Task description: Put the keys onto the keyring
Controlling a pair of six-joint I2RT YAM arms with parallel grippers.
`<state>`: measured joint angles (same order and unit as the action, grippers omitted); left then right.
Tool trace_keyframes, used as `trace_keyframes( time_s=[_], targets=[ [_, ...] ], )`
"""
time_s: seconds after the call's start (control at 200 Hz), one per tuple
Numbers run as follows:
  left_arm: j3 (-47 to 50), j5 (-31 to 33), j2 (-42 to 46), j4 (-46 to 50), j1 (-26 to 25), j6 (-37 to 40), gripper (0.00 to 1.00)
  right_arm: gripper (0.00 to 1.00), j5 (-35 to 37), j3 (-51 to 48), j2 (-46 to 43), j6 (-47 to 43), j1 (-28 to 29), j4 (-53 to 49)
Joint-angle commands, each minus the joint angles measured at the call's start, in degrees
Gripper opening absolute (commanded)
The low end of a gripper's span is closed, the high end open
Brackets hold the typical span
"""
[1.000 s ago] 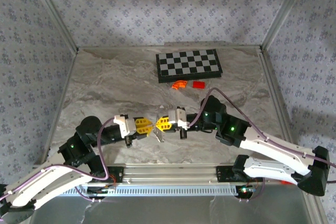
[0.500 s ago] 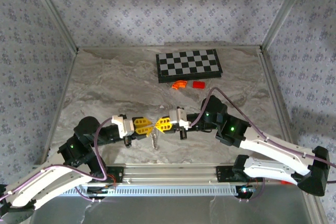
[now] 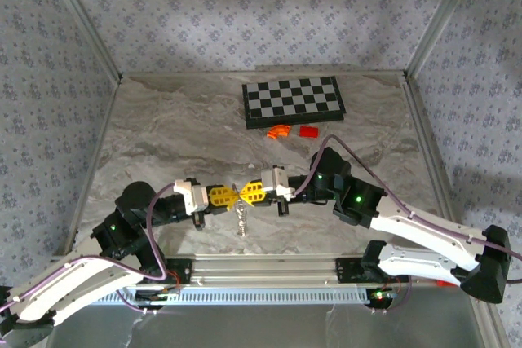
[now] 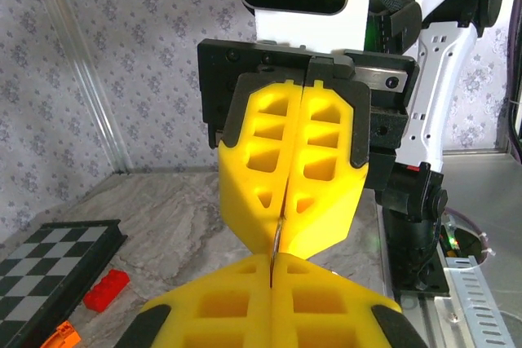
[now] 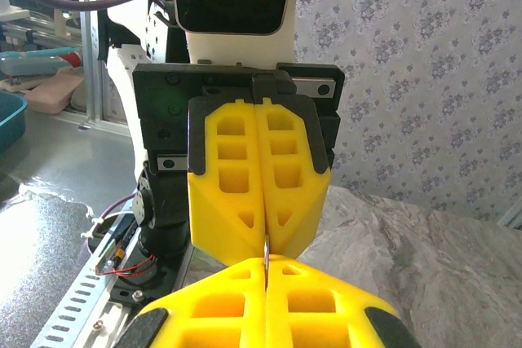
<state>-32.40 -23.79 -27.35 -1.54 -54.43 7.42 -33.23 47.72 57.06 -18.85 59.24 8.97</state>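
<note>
left yellow-fingered gripper [image 3: 232, 196] and right yellow-fingered gripper [image 3: 248, 194] meet tip to tip over near part of grey marbled table [image 3: 163, 136], both pinched closed on thin silvery metal chain loop [image 3: 240, 219] dangling beneath tips.

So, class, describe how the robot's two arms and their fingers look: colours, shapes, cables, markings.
Both the left arm and right arm have white shells with black joints, small green lights and a purplish cable looping alongside. The fingers are bright yellow wedge-shaped blocks with hollow pockets, on black brackets.
</note>
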Motion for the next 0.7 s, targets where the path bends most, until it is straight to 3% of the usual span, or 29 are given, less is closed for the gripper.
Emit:
trace_keyframes(
  time_s=[0.0,0.105,0.19,0.285,0.41,0.59,0.695],
  targets=[
    [0.2,-0.4,0.3,-3.2,-0.2,-0.9,0.0,0.0,-0.7,0.8,0.4,0.5,0.7,1.3],
    [-0.1,0.7,0.4,-2.2,-0.2,-0.5,0.0,0.0,0.9,1.0,0.1,1.0,0.7,0.4],
    [-0.9,2.7,0.3,-0.3,-0.2,0.1,0.0,0.23,2.1,1.6,-0.5,1.8,0.4,-1.2],
    [-1.3,4.2,0.5,1.2,-0.2,0.7,0.0,0.42,2.2,2.9,-1.2,1.6,-0.4,-5.5],
    [-1.2,6.3,1.2,2.0,-0.2,0.7,0.0,0.58,1.9,4.9,-1.8,2.4,-2.6,-10.7],
    [0.1,11.1,2.8,2.8,-0.2,0.1,0.0,0.78,1.2,5.3,-1.3,9.5,-8.7,-8.8],
    [-0.1,14.7,3.5,4.5,-0.2,-0.4,0.0,0.81,4.8,7.8,2.8,13.0,-12.0,-10.5]
  ],
)
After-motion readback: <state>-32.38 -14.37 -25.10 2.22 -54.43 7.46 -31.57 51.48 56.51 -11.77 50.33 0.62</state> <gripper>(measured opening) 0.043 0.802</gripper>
